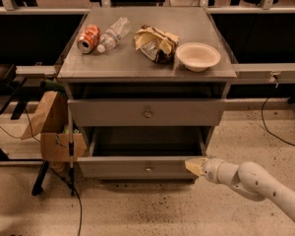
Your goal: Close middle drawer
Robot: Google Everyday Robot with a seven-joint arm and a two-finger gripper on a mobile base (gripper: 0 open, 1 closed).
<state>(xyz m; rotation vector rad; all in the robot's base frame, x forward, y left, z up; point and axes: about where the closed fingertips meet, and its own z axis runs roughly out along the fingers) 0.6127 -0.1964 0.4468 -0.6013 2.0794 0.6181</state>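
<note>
Hand at right front corner of one open middle drawer, grip unclear, one bowl above.

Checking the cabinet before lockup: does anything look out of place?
The middle drawer stands pulled out, its tray exposed, with the pincer at its front's right end. On the cabinet top, a can and a bottle lie on their sides.

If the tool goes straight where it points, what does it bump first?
Probably the right end of the middle drawer; the tool sits right by its front panel, though depth is unclear.
</note>
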